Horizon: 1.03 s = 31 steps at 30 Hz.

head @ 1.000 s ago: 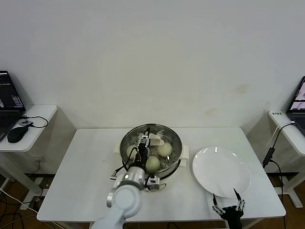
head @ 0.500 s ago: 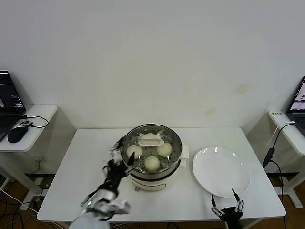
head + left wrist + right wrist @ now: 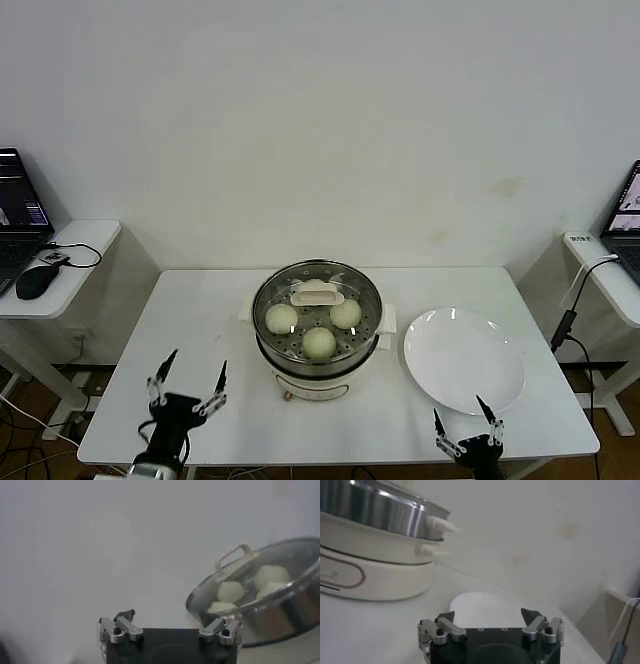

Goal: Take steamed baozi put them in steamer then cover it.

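**Desk:** Where is everything sitting on the counter [image 3: 200, 330]?

**Photographer:** The steamer [image 3: 318, 345] is standing at the counter's middle, closer to the back edge than the front. The glass cover [image 3: 317, 305] is resting flat on its rim, cream handle up. Under the glass, three baozi [image 3: 319, 342] are showing plainly; a fourth is likely sitting beneath the handle, but I cannot confirm it. The white plate [image 3: 464, 360] is lying bare toward the right edge, just beside the steamer.

**Desk:** And the arms?

**Photographer:** The left gripper [image 3: 187, 383] is hanging over the front edge near the left corner, fingers spread apart and holding nothing. The right gripper [image 3: 466, 430] is sitting low at the front edge below the plate, likewise splayed open and empty. Both are keeping well apart from the pot, presumably so nothing knocks the lid.

**Desk:** So what is left?

**Photographer:** By my reading, nothing: buns are inside, lid is on, plate is cleared.
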Motion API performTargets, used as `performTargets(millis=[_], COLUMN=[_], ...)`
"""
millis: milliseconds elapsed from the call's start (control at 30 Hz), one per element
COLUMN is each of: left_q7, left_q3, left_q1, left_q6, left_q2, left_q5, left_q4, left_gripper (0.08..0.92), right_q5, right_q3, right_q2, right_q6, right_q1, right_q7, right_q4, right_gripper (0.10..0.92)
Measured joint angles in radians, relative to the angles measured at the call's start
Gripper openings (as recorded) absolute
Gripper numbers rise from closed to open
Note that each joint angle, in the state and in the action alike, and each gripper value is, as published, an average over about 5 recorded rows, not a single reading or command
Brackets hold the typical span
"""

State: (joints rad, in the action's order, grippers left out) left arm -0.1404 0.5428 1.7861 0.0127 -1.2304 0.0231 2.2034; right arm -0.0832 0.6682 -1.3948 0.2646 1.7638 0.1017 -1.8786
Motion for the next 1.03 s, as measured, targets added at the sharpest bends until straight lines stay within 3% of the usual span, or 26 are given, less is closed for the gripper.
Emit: performTargets(millis=[433, 1033], left_q7=[-0.006, 0.019], left_q3=[0.057, 0.062], left_q1=[0.076, 0.1], left_q6=[0.078, 0.118], left_q2=[-0.042, -0.076], left_q5=[0.216, 0.256], left_q4=[-0.069, -0.13], left_gripper=[0.823, 0.823], right_q5=[0.026, 0.073], right_q3=[-0.042, -0.08], right_q2=[0.013, 0.033], right_q6=[-0.001, -0.054], right_q1=[0.009, 0.042], right_q7=[0.01, 0.038], right_q4=[-0.02, -0.066], right_gripper=[0.823, 0.823])
